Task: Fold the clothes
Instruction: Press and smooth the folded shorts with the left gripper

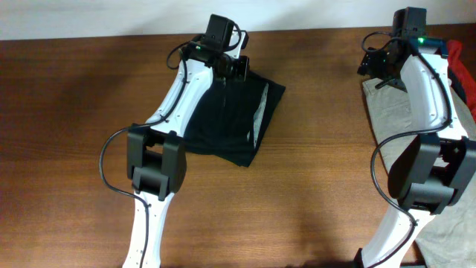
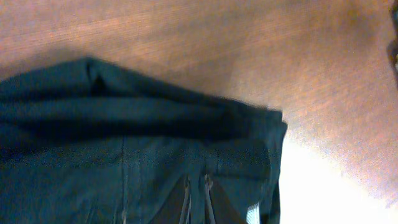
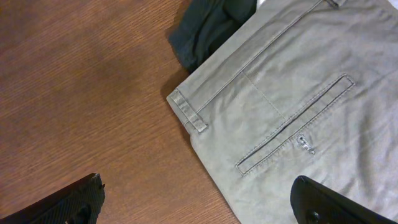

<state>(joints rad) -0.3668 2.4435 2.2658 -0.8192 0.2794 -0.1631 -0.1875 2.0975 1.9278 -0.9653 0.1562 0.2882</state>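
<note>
Two robot arms reach across a wooden table [image 1: 74, 112] strewn with laundry. The left fingers [image 1: 234, 72] hang over the far edge of a dark garment [image 1: 230, 119], which lies in a rough square directly beneath them and spreads back toward the arm's base. The left wrist camera shows a thick rolled fold and a corner of the cloth, with the wooden table top beyond. Those fingers are nearly shut.

The right fingers [image 1: 372, 65] are spread wide and grip nothing. Below and between them lies a pair of khaki trousers [image 3: 298, 112], flat on the table. The welted back pocket [image 3: 295, 134] faces up, and a belt loop [image 3: 186, 111] at the waistband corner sits ahead of the near finger. Beyond the fingertips, a crumpled dark cloth [image 3: 211, 25] touches the waistband. A red garment [image 1: 455, 52] shows at the table's edge, outboard of the right fingers.
</note>
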